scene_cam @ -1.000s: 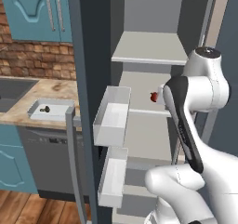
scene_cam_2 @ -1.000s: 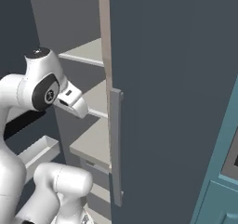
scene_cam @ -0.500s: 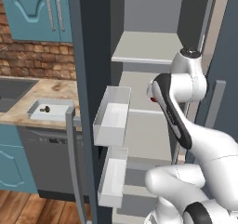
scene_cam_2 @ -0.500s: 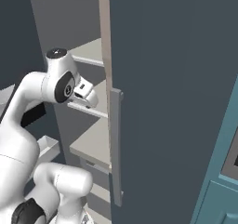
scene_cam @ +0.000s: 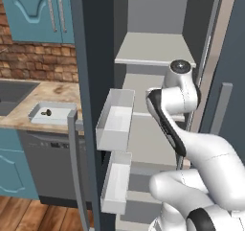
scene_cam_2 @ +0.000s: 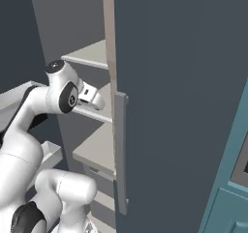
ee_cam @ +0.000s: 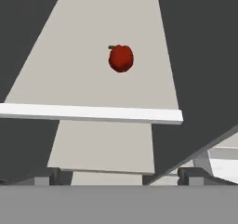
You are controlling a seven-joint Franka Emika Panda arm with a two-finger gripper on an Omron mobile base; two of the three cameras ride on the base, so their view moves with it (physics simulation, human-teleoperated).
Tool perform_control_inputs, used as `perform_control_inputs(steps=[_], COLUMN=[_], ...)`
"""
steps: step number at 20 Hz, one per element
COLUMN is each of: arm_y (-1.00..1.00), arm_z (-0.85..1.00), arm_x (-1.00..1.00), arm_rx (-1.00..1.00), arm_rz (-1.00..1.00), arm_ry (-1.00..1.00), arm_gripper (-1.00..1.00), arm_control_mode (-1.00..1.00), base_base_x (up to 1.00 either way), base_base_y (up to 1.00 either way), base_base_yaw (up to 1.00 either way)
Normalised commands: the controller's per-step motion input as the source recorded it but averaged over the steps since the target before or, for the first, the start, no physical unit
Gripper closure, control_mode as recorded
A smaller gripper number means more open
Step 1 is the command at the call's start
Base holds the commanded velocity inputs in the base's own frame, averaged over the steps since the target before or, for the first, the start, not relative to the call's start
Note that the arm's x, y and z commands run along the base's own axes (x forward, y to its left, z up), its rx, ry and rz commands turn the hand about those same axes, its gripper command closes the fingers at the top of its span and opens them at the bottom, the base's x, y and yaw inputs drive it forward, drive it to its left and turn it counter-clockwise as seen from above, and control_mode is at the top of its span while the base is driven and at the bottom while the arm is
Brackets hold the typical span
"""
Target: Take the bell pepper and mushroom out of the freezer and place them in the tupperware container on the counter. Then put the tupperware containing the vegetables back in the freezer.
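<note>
One bell pepper (ee_cam: 121, 58) upright on freezer (scene_cam: 91, 43) shelf — stem up-left.

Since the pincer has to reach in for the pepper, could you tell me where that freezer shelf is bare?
The shelf is bare all around the bell pepper, which sits alone toward its front right: a wide patch to the pepper's left and along the white front lip. The dark side walls close in at the back.
</note>
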Motion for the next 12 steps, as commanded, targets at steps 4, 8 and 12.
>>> perform_control_inputs(steps=[4, 8, 12], arm_y=[-0.32, -0.23, -0.02], arm_z=[-0.09, -0.01, 0.0], arm_x=[0.46, 0.57, 0.6], arm_rx=[-0.04, 0.0, 0.0], arm_rz=[0.0, 0.0, 0.0], arm_ry=[-0.06, -0.01, 0.0], arm_gripper=[-1.0, -1.0, -1.0], arm_control_mode=[-1.0, -1.0, -1.0], base_base_x=[0.0, 0.0, 0.0], base_base_y=[0.0, 0.0, 0.0], base_base_yaw=[0.0, 0.0, 0.0])
